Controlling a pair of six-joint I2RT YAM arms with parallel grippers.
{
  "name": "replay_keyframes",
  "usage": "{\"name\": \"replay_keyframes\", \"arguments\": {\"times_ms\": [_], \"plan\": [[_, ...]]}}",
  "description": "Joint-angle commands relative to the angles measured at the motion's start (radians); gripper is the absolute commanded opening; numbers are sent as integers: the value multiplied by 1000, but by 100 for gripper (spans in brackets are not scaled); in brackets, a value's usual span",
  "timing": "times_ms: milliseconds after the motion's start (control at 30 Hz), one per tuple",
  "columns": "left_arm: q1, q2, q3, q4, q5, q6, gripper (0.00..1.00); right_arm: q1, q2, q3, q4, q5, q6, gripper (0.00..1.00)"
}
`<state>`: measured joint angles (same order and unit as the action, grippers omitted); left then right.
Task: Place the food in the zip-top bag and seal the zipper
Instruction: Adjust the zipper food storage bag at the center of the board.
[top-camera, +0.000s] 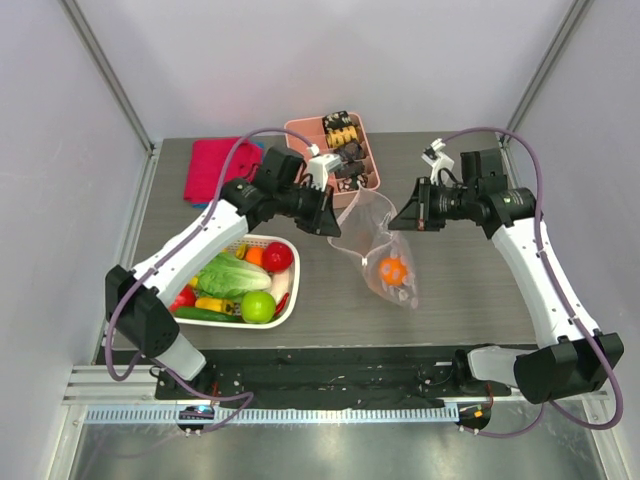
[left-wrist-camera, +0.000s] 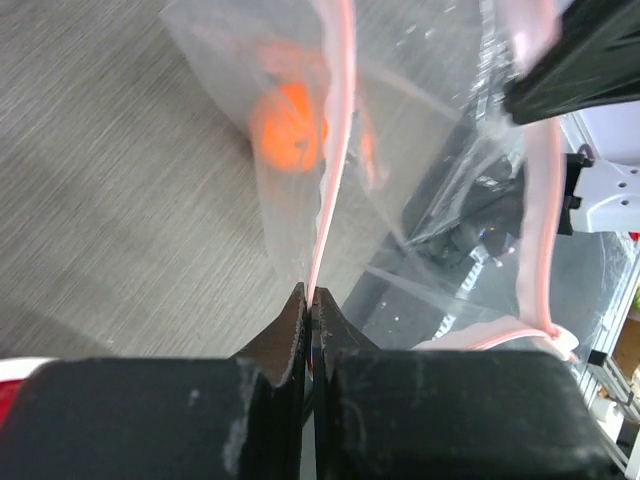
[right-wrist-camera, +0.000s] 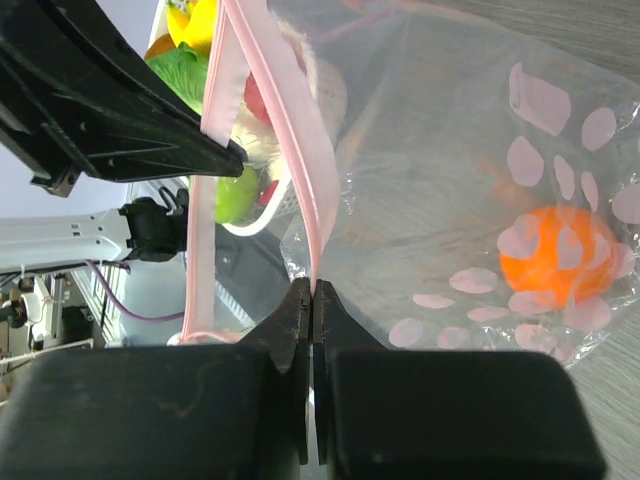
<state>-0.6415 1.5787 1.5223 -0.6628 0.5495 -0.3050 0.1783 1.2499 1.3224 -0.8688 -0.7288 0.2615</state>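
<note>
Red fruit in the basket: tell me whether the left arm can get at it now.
Probably not: the left gripper is shut on the zipper, though the red fruit lies uncovered nearby.

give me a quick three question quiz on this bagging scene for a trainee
1. True or false: the orange is inside the zip-top bag.
2. Where does the lettuce lie? A pink tray, B white basket, C bag.
3. Fill in: the left jaws and the right jaws are both shut on the zipper, whose colour is ____.
Key: 1 true; 2 B; 3 pink.
</note>
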Motion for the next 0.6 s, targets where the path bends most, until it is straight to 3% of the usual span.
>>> {"name": "replay_keyframes", "arguments": {"times_ms": [0,167,333,367,433,467,567], "plan": [[58,-49,-16,9,-25,17,0,-36,-20,107,-28,2,-11,1],[143,-77,-42,-44,-78,99,6,-63,-30,159,-98,68,-54,1],[143,-106,-76,-37,-30,119,30,-63,-29,87,-59,39,1,1],[143,-102,-68,-44,-22,118,46,-62,-29,74,-35,34,21,1],[141,-95,-51,-75,-11,129,60,-59,-24,38,-12,29,36,1],[147,-98,-45,-84,-14,130,74,-57,-23,31,0,26,41,1],[213,-157,-42,-119,29,148,93,-53,-9,20,22,19,64,1]]}}
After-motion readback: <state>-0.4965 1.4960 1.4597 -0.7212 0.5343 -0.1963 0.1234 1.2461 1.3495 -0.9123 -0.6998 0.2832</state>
